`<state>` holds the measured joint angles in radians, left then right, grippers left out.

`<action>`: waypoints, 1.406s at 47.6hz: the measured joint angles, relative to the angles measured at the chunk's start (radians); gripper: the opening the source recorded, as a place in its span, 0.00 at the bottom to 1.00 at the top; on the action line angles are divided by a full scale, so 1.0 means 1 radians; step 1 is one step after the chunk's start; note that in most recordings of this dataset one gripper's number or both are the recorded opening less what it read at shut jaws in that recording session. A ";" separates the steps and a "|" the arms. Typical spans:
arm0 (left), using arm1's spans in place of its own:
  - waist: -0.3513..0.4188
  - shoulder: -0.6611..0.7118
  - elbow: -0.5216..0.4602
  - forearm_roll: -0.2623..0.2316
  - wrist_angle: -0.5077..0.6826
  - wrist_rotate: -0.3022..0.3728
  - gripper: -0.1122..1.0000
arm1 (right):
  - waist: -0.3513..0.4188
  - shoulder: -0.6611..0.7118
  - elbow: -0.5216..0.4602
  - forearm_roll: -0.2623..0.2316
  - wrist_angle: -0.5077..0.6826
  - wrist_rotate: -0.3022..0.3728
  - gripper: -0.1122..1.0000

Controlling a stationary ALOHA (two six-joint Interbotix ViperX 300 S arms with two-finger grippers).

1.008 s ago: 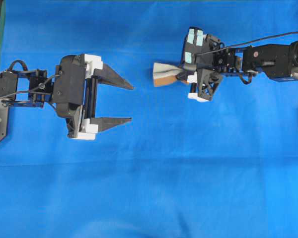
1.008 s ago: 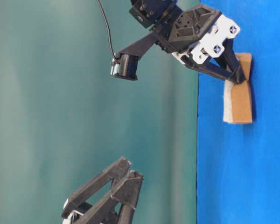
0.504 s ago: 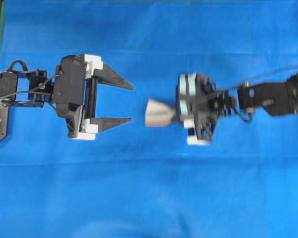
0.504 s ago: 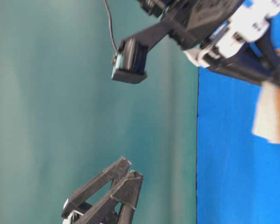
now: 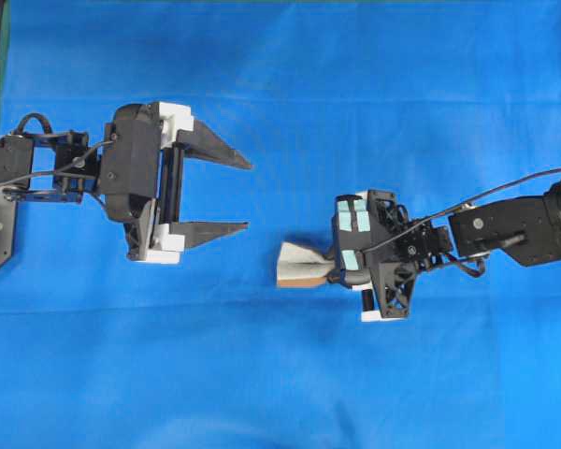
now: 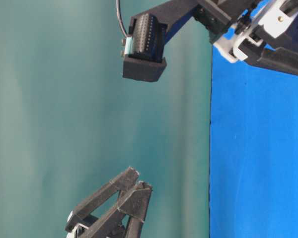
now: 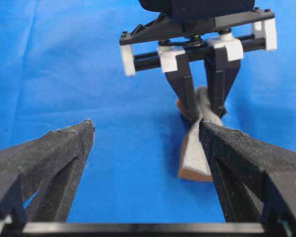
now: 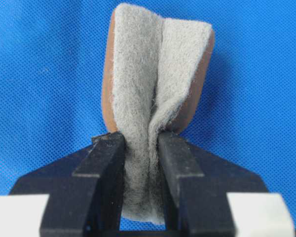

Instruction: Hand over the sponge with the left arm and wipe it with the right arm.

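While pinched in right pincer, sponge juts forward, folded

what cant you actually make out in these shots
- Table-level view: the small grey-white and orange-brown sponge is cut off by the right edge.
- Table-level view: the teal-patched right gripper's fingertips run off the same edge.
- Overhead view: the right gripper's body hides its grip.
- No view settles whether the sponge touches the blue cloth.

Bright, even light, faint shadows, sharp overhead view, soft blur in left wrist foreground
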<state>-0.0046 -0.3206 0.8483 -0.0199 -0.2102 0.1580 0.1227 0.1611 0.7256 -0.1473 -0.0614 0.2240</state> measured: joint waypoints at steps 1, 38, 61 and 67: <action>0.000 0.000 0.000 0.000 0.000 0.000 0.86 | 0.000 0.000 0.000 0.000 0.000 -0.003 0.34; -0.008 0.000 0.000 0.000 -0.002 0.000 0.86 | -0.302 0.000 -0.002 -0.117 -0.002 -0.014 0.33; -0.008 0.002 0.000 0.000 -0.002 0.000 0.86 | -0.285 -0.002 -0.002 -0.115 -0.021 -0.005 0.33; -0.009 0.000 0.000 0.000 -0.002 0.000 0.86 | -0.275 0.000 -0.002 -0.115 -0.028 -0.003 0.33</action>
<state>-0.0138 -0.3206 0.8483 -0.0199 -0.2117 0.1580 -0.1519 0.1611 0.7240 -0.2623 -0.0890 0.2209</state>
